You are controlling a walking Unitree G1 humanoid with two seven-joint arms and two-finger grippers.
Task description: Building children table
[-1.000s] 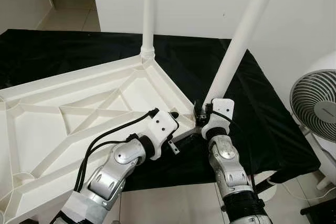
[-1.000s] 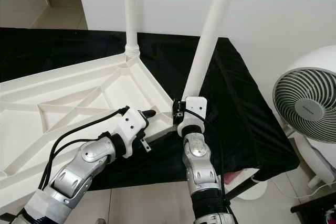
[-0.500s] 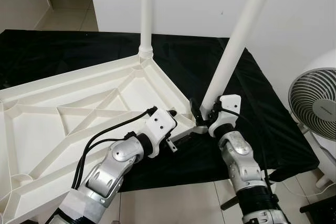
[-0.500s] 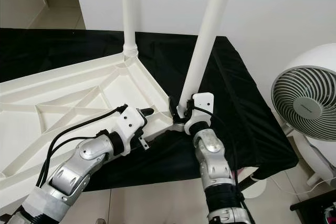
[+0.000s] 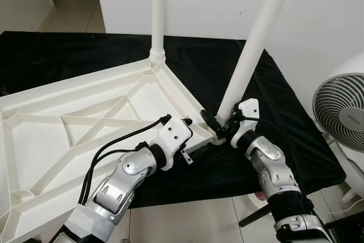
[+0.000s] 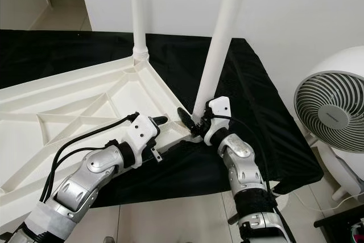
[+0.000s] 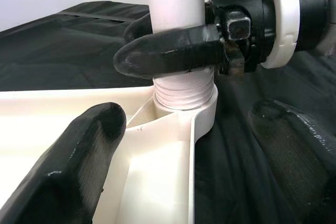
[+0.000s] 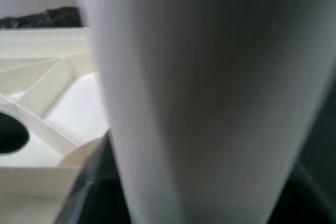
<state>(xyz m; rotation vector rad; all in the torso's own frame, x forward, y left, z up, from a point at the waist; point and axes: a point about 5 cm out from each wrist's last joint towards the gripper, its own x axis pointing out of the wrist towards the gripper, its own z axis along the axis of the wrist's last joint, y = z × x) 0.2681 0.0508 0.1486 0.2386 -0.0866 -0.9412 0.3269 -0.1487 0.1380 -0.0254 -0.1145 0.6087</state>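
Fingers of the right gripper (image 5: pixel 219 122) are clasping the near leg (image 5: pixel 250 49) just above its threaded base, at the corner of the upturned white tabletop (image 5: pixel 102 112) lying on black cloth (image 5: pixel 267 123). Left gripper (image 5: pixel 190 124) is resting spread, unloaded, at that corner's rim.

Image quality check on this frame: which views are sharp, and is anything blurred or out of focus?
Left and right eye views: sharp, evenly lit, no glare on the white tabletop. Left wrist view: the right gripper on the table leg is in focus, but the near left fingers are soft. Right wrist view: the leg is so close it is a blurred pale band.
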